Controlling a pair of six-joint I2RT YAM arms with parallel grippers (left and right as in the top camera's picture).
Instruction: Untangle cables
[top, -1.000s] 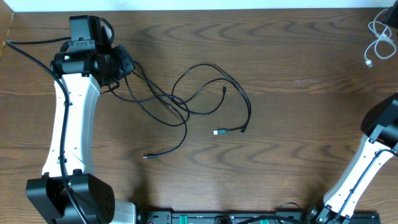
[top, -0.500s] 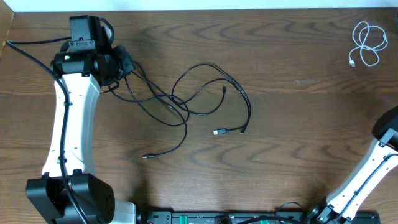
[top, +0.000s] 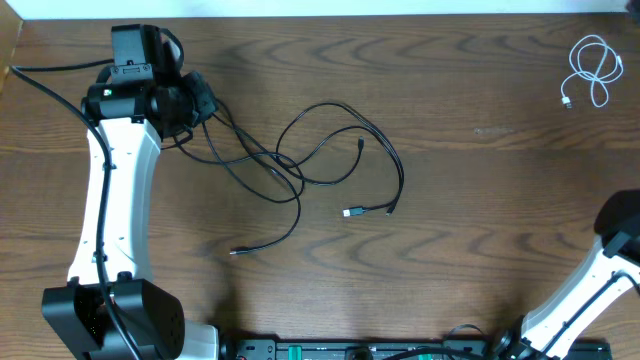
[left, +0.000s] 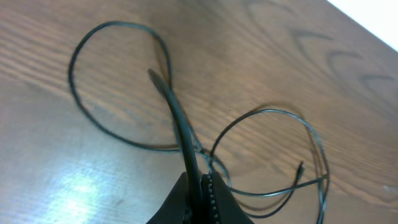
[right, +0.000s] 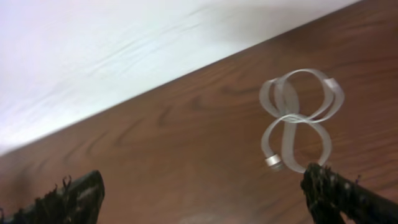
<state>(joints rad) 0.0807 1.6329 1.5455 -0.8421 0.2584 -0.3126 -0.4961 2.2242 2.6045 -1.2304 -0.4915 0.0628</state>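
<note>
The left end effector (top: 197, 100) is being held shut on one of the black cables (top: 320, 160), close to the far left corner of the surface (top: 480, 250). In the left wrist view its fingers (left: 186, 202) are being pressed together at the bottom of the picture. A black cord (left: 177, 118) is being pinched between them and held up above the wood.

Out from there, the black cables are being spread toward the middle of the surface in thin loops. The loops are crossing over each other in a few spots. One small plug (top: 352, 212) is being rested near the middle. Another cable end (top: 236, 252) is being rested closer to the near edge.

The right end effector (right: 202, 193) is being held wide open. Its two dark fingers (right: 74, 196) are being shown in the bottom corners of the right wrist view, far apart from each other. The white cable (right: 298, 118) is being left on the wood ahead of them. It is not being touched. It is being curled in loops like a figure eight, with a small silver plug (right: 272, 162) at one end.

From above, the white cable (top: 590, 72) is being seen by the far right corner, well apart from the black cables.
</note>
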